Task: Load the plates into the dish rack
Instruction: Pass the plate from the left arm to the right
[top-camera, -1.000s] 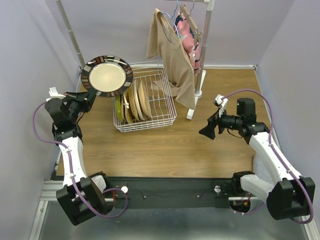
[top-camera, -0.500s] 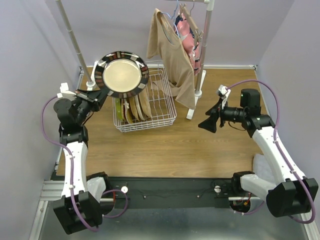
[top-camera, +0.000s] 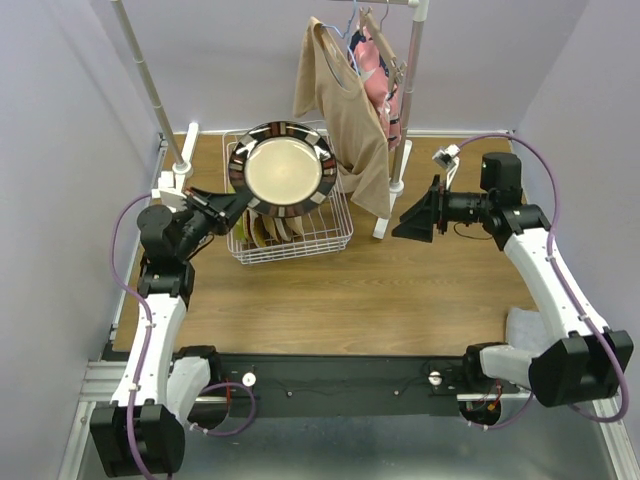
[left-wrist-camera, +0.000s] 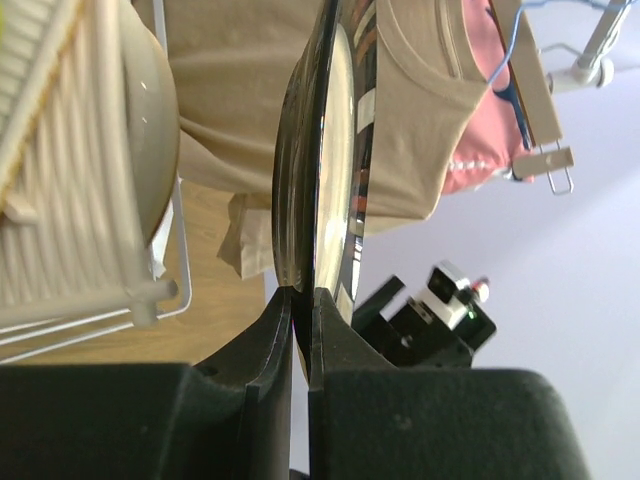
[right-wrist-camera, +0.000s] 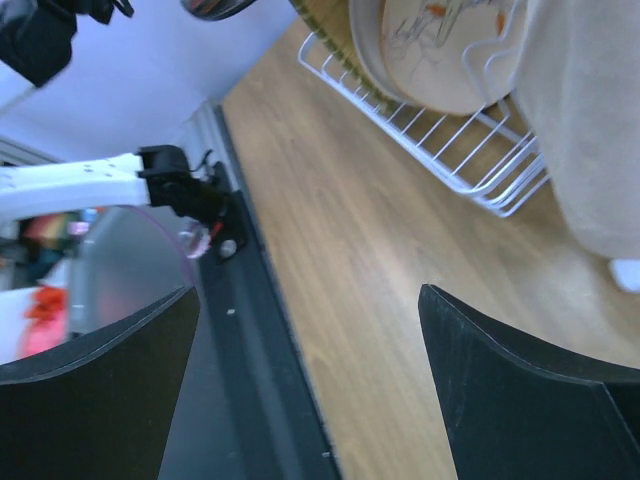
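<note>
Wood-grain tabletop (top-camera: 380, 290), lilac walls on three sides. White wire dish rack (top-camera: 300, 246) sits upper centre-left of the overhead view, several plates (top-camera: 262, 228) standing on edge in its left half. Left gripper (top-camera: 233, 199) has its fingers pressed onto the lower rim of a round beige plate with a dark glossy border (top-camera: 283, 170). The plate is held roughly flat, face to the camera, in the air above the rack's middle. Wrist view confirms an edge-only pinch, both pads thin against the rim. Right gripper (top-camera: 411, 219) has its fingers spread wide and holds nothing; it hovers right of centre, near the foot of the white clothes stand (top-camera: 410, 100). Judged step: carrying the plate right, toward the right gripper, to hand it over. Risks: such a shallow rim grip may let the plate pivot or slip. Its edge may also strike the standing plates or a prong if it later comes down off-line. The hanging beige top (top-camera: 345, 110) is just beside the plate's right edge and could snag it.
</note>
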